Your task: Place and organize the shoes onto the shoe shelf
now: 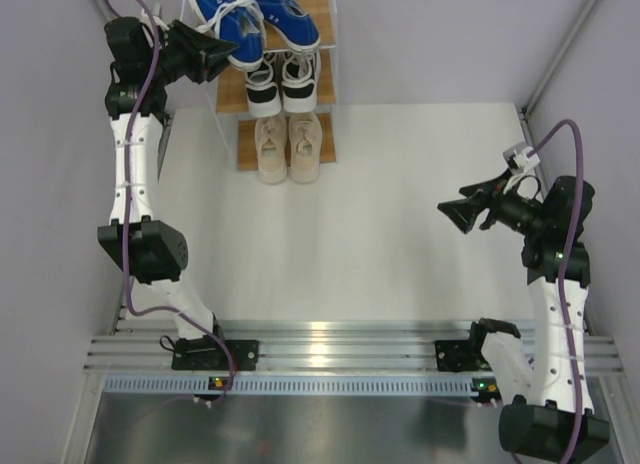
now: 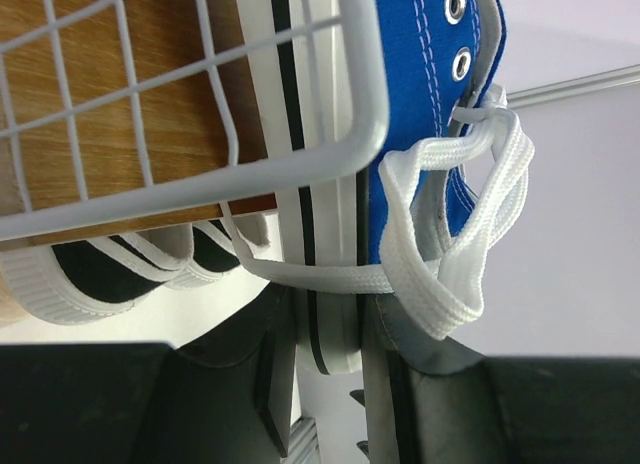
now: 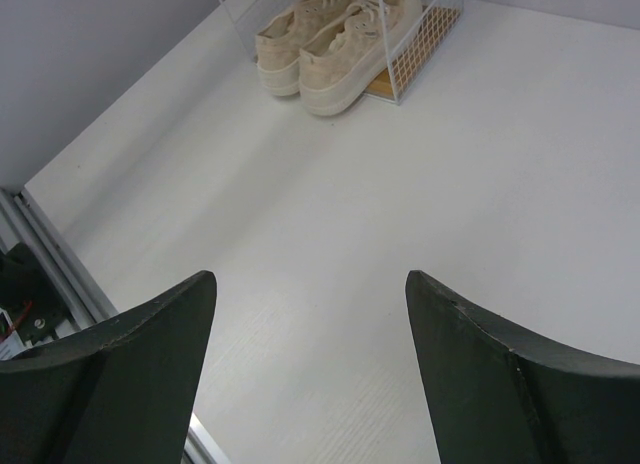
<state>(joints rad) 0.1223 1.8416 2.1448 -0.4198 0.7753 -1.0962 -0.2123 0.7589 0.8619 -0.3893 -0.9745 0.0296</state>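
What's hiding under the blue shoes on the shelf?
The black-and-white shoes sit one step below the blue shoes, with the beige shoes lowest. The blue pair covers the far part of the black-and-white pair and most of the top board, so those cannot be seen.

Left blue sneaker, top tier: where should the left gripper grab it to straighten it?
Pinch the left blue sneaker by its outer sole edge, coming from the open left side; the right blue sneaker crowds the other side and loose laces cover the top.
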